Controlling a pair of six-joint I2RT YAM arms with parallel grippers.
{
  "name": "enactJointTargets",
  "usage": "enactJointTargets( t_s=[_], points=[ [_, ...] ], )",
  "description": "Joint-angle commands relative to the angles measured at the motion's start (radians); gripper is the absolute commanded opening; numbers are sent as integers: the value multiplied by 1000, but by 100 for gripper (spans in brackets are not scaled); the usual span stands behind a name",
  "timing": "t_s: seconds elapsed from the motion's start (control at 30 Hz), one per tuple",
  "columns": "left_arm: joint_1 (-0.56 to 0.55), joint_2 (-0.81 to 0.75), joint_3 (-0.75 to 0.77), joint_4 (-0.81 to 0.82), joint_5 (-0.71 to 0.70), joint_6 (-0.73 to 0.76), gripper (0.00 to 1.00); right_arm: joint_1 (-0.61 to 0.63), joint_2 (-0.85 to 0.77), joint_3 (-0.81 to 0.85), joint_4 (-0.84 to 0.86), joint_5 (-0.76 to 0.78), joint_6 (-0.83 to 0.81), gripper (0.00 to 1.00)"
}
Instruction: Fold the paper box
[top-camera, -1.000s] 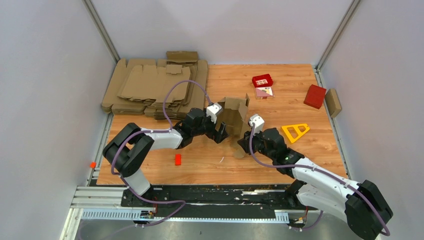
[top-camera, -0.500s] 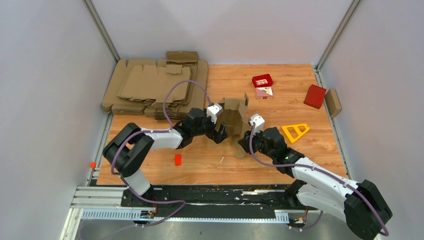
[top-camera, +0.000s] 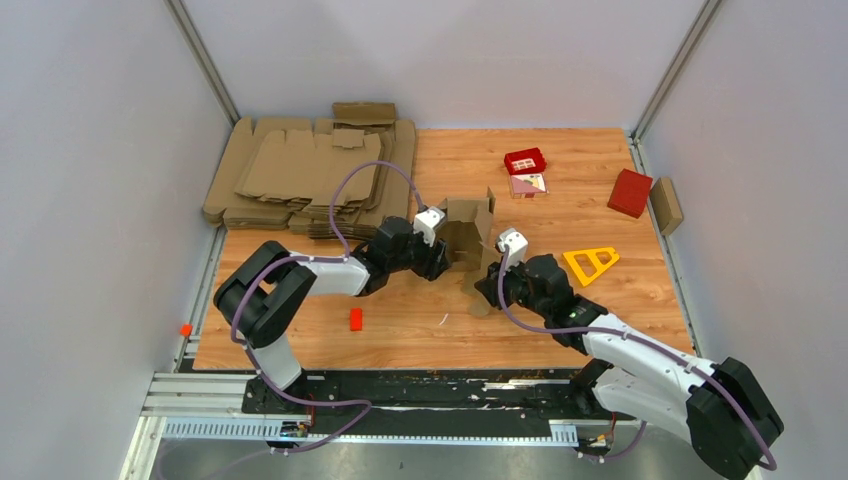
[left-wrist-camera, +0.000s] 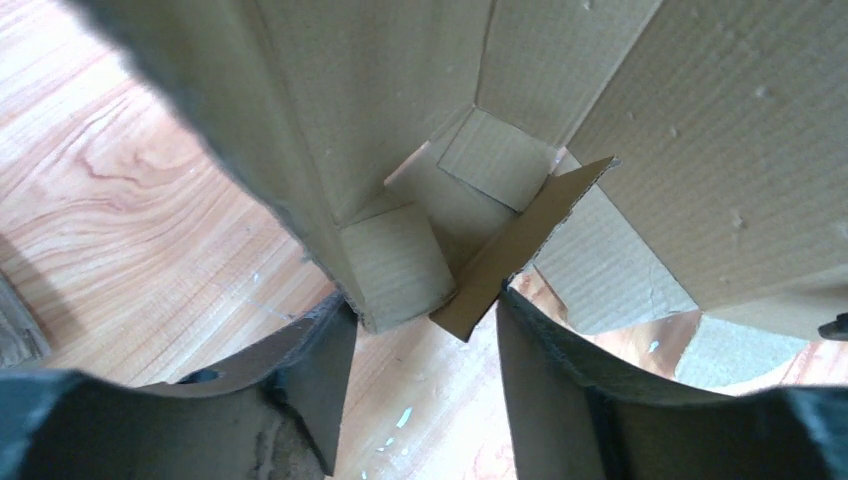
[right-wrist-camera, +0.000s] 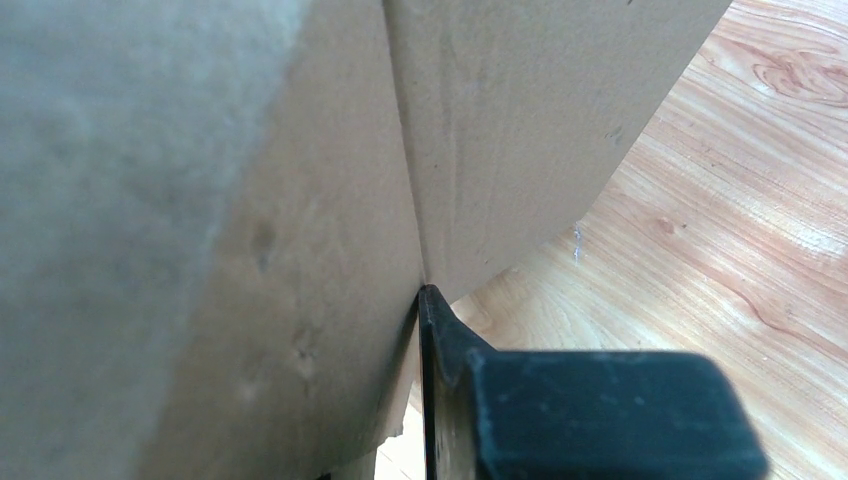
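The paper box (top-camera: 470, 232) stands on the counter (top-camera: 654, 313) between the two wrists. It is part-formed and open. In the left wrist view its walls (left-wrist-camera: 400, 90) run down to folded flaps at the closed end, and a loose flap tip juts across the opening. From above, its long axis seems to lean up and away from the arms, mouth turned up and toward the left arm, though the tilt is hard to judge. One flap rises at the far right corner and another trails toward the near edge.

The left fingers (left-wrist-camera: 310, 365) are spread, with the box's lower corner and that flap tip in the gap. Only one of the right fingers (right-wrist-camera: 445, 350) shows, edge-on against a crease in a panel (right-wrist-camera: 300, 150); I cannot tell whether they pinch it.

A pile of flat blanks (top-camera: 310, 175) lies far-left of the box. Two small red boxes (top-camera: 525, 161) (top-camera: 630, 192) lie far-right, and a yellow triangle (top-camera: 590, 263) to its right.
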Motion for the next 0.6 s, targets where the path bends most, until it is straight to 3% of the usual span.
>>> enactJointTargets(
  t_s=[0.0,0.3,0.57],
  points=[
    [-5,14,30,45,-43,-33,58,-3,14,32,35,-26,-9,18],
    [-45,47,34,89,-87,-59,54,-3,29,32,50,-38,0,18],
    [-91,85,48,90,-243,-90,38,-3,19,24,48,-43,5,18]
  ],
)
